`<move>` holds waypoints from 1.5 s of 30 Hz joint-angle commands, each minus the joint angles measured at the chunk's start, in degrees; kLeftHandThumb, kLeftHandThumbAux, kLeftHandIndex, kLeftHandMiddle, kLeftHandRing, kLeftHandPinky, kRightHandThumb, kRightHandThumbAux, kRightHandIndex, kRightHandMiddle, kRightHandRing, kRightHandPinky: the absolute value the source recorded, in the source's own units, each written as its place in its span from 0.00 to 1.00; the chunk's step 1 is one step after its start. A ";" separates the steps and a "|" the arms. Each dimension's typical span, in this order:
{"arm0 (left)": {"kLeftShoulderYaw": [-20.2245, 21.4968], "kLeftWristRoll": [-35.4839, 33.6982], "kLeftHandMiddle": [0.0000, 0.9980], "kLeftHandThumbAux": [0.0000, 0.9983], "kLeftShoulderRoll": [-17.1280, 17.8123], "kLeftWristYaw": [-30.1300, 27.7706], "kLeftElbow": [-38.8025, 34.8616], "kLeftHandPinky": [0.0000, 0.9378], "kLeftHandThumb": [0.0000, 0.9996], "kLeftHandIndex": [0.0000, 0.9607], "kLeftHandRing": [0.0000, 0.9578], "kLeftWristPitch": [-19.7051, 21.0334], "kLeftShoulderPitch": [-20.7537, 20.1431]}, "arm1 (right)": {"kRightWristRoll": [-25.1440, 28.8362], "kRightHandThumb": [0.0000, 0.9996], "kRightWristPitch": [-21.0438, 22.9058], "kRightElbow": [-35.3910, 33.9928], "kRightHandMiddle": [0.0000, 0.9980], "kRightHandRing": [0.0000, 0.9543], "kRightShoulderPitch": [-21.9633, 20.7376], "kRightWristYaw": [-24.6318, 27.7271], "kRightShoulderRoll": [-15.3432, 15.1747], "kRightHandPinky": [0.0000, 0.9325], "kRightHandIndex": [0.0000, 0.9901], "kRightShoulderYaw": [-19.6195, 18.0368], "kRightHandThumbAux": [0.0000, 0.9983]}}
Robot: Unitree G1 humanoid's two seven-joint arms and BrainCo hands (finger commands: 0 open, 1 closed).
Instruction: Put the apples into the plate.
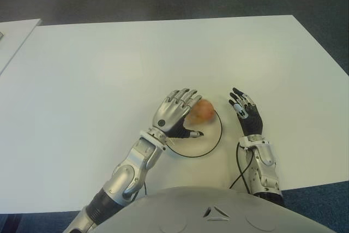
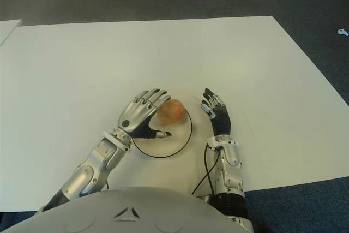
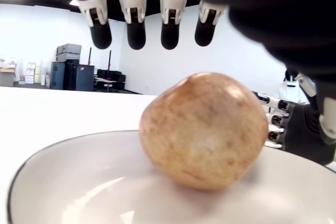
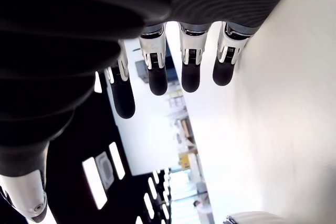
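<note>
One yellow-red apple (image 1: 205, 111) sits on the far part of a white plate with a dark rim (image 1: 211, 147), near the table's front edge. My left hand (image 1: 181, 114) hovers over the plate just left of the apple. In the left wrist view its fingers (image 3: 135, 29) hang straight above the apple (image 3: 205, 129) without touching it, so the hand is open. My right hand (image 1: 245, 111) shows beside the plate on its right, fingers (image 4: 157, 77) extended and holding nothing.
The white table (image 1: 109, 64) stretches wide beyond the plate. A second white table's corner (image 1: 13, 34) shows at the far left. Dark carpet lies behind the table and at its right. A black cable (image 1: 238, 167) runs along my right wrist.
</note>
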 commanded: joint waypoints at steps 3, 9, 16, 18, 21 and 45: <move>4.39 -8.14 0.06 0.41 -4.04 3.29 0.45 0.11 0.15 0.08 0.06 3.01 5.06 | -1.10 0.51 0.53 2.46 0.16 0.12 1.08 -0.65 0.10 0.15 0.24 0.09 0.65; 12.28 -20.79 0.08 0.37 -7.40 7.26 -2.51 0.21 0.14 0.10 0.10 2.12 8.85 | -0.14 0.52 0.80 3.48 0.15 0.12 0.56 -0.30 0.41 0.15 0.22 -0.05 0.64; 15.39 -31.18 0.08 0.35 -13.12 12.91 -0.96 0.14 0.13 0.12 0.10 -0.72 11.76 | -0.05 0.52 0.85 2.29 0.15 0.12 1.21 -0.20 0.97 0.15 0.21 0.84 0.63; 16.11 -34.47 0.09 0.38 -14.29 14.21 -0.25 0.11 0.13 0.14 0.09 -2.52 12.77 | -0.25 0.51 0.52 1.73 0.14 0.12 1.53 -0.17 1.04 0.15 0.21 1.16 0.63; 16.82 -37.96 0.10 0.41 -14.95 13.88 0.02 0.10 0.13 0.15 0.09 -3.72 13.57 | 0.00 0.51 0.27 1.12 0.14 0.12 1.70 -0.04 1.14 0.15 0.20 1.33 0.62; 20.11 -53.09 0.10 0.53 -18.76 14.97 9.82 0.10 0.03 0.11 0.08 -14.95 18.93 | 0.96 0.49 -0.85 -1.23 0.16 0.14 2.98 1.97 0.57 0.17 0.22 0.90 0.62</move>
